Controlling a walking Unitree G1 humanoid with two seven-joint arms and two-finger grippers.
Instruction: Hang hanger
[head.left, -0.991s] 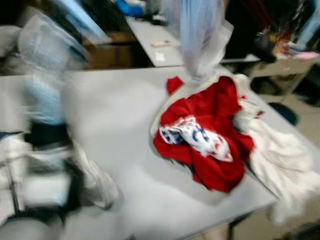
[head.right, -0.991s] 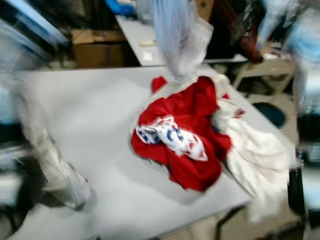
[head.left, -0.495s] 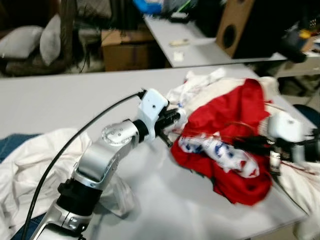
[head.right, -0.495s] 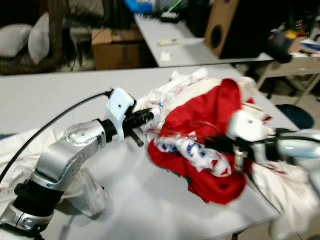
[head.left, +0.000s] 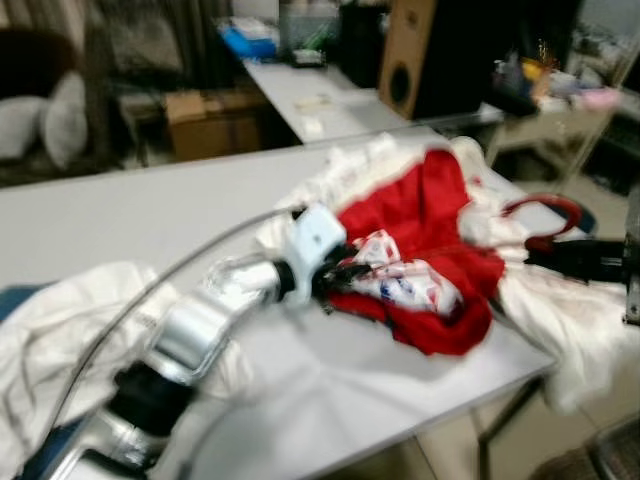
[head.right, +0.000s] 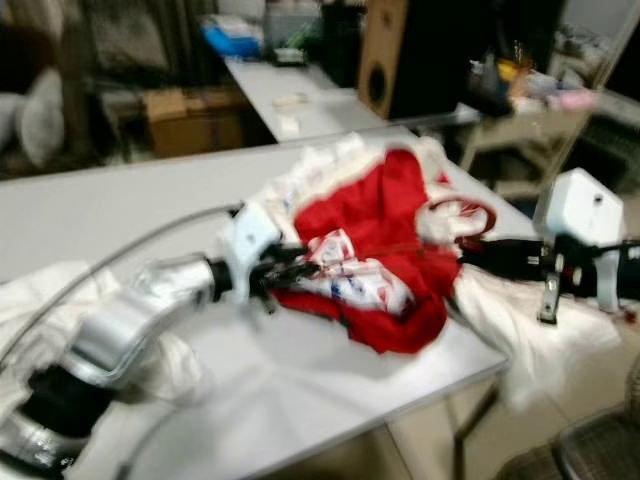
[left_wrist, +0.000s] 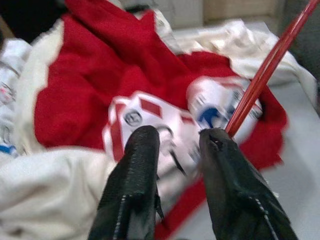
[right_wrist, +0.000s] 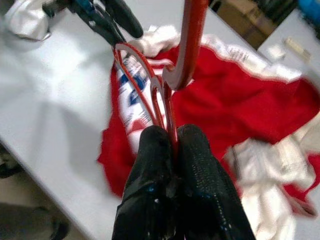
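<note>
A thin red wire hanger (right_wrist: 150, 95) lies over a red garment (head.left: 440, 215) with a white printed patch, heaped on the grey table (head.left: 120, 210). My right gripper (right_wrist: 170, 137) is shut on the hanger's neck just below its hook (right_wrist: 189, 45), out past the table's right edge. The hook (head.right: 465, 215) rises beside the red cloth. My left gripper (left_wrist: 177, 142) is at the printed patch (left_wrist: 150, 112) with its fingers a little apart, open. One hanger rod (left_wrist: 262, 72) runs past its fingertip (left_wrist: 217, 142). Whether rod and fingertip touch is unclear.
White cloth (head.left: 60, 330) is piled at the table's near left, and more (head.left: 565, 325) hangs over the right edge. Behind stand a second table (head.left: 310, 100), a cardboard box (head.left: 205, 125) and a wooden speaker (head.left: 415, 50). Open floor lies right of the table.
The camera has swung, so the whole scene has shifted. My right gripper has drawn back to the right with the hanger, and the hook now stands clear of the red garment.
</note>
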